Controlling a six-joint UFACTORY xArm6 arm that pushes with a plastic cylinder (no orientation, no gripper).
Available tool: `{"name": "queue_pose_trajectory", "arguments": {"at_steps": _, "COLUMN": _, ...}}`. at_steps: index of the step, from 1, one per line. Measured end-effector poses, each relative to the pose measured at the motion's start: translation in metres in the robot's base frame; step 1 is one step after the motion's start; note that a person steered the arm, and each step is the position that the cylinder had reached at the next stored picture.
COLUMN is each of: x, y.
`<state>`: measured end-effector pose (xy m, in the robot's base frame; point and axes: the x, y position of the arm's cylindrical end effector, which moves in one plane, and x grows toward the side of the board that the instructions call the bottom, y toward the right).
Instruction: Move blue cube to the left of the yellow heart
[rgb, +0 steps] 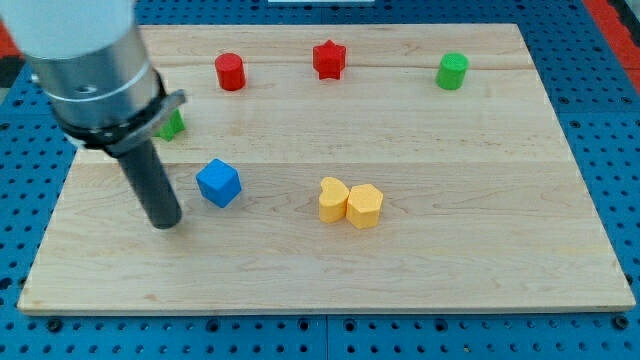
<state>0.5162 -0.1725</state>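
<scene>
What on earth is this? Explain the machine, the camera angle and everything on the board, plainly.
This is one camera view looking down at an angle on a wooden board that lies on a blue perforated table; where the camera is mounted is not on record. The grey cylinder at the view's left is the end of a robot arm. It has no gripper, only a dark rod, and holds nothing; it just pushes blocks. My tip rests on the board, just left of the blue cube and apart from it. Right of the cube lie the yellow heart and a second yellow block, touching. Along the top: a red cylinder, a red star and a green cylinder. A green block peeks from behind the arm.
</scene>
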Motion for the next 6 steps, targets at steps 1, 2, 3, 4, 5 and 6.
{"name": "queue_pose_trajectory", "arguments": {"at_steps": 1, "x": -0.025, "y": 0.0}}
{"name": "queue_pose_trajectory", "arguments": {"at_steps": 2, "x": -0.046, "y": 0.0}}
{"name": "queue_pose_trajectory", "arguments": {"at_steps": 3, "x": -0.051, "y": 0.022}}
{"name": "queue_pose_trajectory", "arguments": {"at_steps": 4, "x": -0.051, "y": 0.063}}
{"name": "queue_pose_trajectory", "arguments": {"at_steps": 5, "x": -0.047, "y": 0.084}}
{"name": "queue_pose_trajectory", "arguments": {"at_steps": 6, "x": -0.008, "y": 0.045}}
